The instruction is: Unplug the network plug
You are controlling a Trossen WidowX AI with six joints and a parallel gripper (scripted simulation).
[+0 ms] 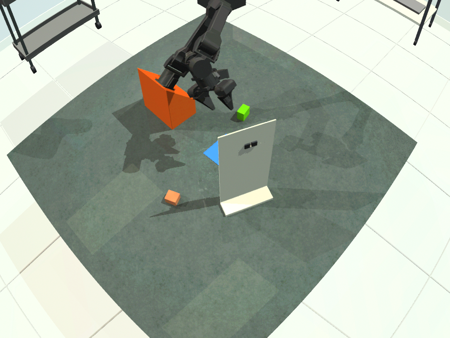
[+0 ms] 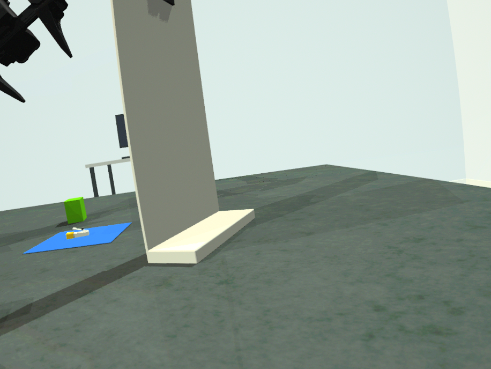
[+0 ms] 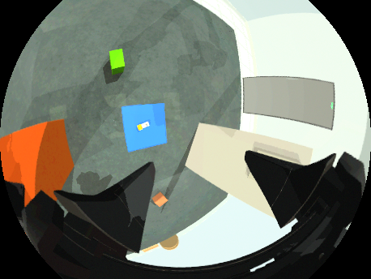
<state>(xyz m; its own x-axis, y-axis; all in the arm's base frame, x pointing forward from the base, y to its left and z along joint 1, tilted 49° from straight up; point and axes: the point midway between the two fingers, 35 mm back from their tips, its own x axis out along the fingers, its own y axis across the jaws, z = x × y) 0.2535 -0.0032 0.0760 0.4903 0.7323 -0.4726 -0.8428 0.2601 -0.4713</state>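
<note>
The small white plug [image 2: 77, 233] [image 3: 140, 126] with a yellow end lies flat on the blue marked square [image 1: 212, 153] [image 2: 99, 236] [image 3: 153, 138], apart from everything else. In the top view the upright panel [image 1: 245, 171] [image 2: 166, 119] [image 3: 221, 153] hides the plug. The dark socket fitting [image 1: 250, 144] shows high on the panel. My gripper [image 1: 221, 105] [image 2: 45, 78] [image 3: 202, 161] is open wide and empty. It hangs in the air well above the square, on the side away from the panel, and touches nothing.
A large orange wedge block [image 1: 167, 101] [image 3: 32, 159] holds the base of my arm. A green cube [image 1: 242, 112] [image 2: 75, 209] [image 3: 117, 60] sits just beyond the square. A small orange block [image 1: 172, 197] [image 3: 159, 200] lies left of the panel's base.
</note>
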